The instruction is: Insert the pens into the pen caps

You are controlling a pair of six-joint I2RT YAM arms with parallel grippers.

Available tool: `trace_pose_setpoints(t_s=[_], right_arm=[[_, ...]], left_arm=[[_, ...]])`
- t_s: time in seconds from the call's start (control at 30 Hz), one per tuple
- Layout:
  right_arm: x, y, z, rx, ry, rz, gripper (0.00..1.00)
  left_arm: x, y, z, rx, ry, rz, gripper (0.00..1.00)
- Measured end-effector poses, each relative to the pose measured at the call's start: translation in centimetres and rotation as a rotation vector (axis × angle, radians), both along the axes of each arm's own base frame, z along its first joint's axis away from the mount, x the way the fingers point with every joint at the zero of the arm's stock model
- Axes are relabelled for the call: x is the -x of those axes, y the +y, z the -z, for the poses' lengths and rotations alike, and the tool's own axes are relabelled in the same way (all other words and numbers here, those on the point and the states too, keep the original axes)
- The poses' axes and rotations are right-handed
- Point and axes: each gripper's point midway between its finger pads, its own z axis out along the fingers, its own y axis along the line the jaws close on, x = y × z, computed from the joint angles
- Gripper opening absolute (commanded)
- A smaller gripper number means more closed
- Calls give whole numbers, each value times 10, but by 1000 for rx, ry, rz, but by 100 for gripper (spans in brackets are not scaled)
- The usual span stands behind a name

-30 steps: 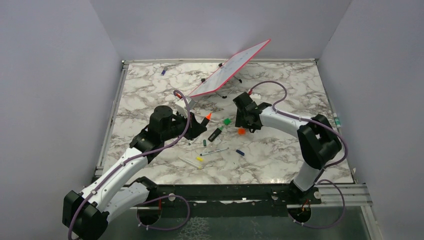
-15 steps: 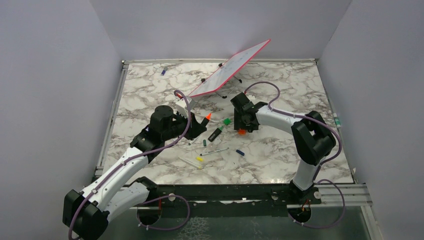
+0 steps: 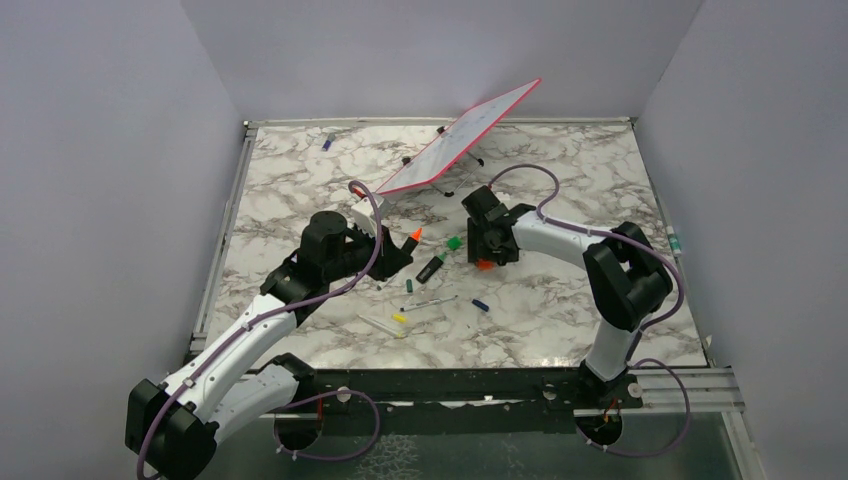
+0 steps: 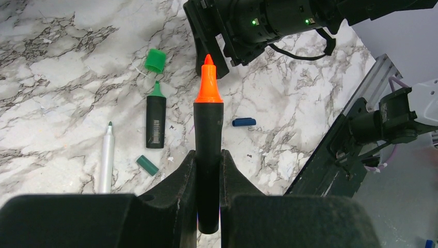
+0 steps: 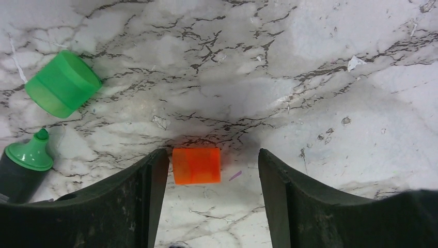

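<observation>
Orange cap (image 5: 196, 165) sits on the marble surface (image 5: 320, 62), looks to be lying on its side. Right jaws are spread wide and straddle it. The cap is off-centre: just beside the finger on the green-cap side, well clear of the other.

Risk: on closing, the near finger hits first, so the cap rolls, gets pinched crooked or squirts out. Green cap (image 5: 63, 82) and green highlighter (image 5: 23, 165) are near, so a kicked cap could knock them.

Left jaws clamp the orange highlighter (image 4: 208, 129) low on the barrel, tip toward the right arm. A crooked cap would likely jam the tip on its rim when they meet.
</observation>
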Motion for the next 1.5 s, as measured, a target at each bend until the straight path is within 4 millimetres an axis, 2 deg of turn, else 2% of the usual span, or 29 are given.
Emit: trace_pose_setpoints(t_s=[0.1, 0.27, 0.4, 0.63, 0.83, 1.13, 1.4, 1.5], right_arm=[[-4, 0, -5, 0, -13, 36, 68], [-22, -3, -21, 24, -80, 120, 67], [-30, -5, -20, 49, -100, 157, 65], [-17, -18, -3, 113, -43, 172, 64], [-14, -17, -1, 95, -40, 153, 64], [8, -10, 3, 20, 22, 81, 66], [19, -6, 5, -24, 52, 65, 50], [20, -4, 5, -38, 56, 62, 48]], left_arm=[[0, 0, 1, -1, 2, 0, 0], [0, 0, 1, -3, 4, 0, 0], [1, 0, 1, -3, 4, 0, 0], [1, 0, 1, -3, 5, 0, 0], [0, 0, 3, -6, 9, 0, 0], [0, 0, 5, -10, 17, 0, 0], [-1, 0, 7, -14, 23, 0, 0], [-1, -1, 8, -15, 25, 0, 0]])
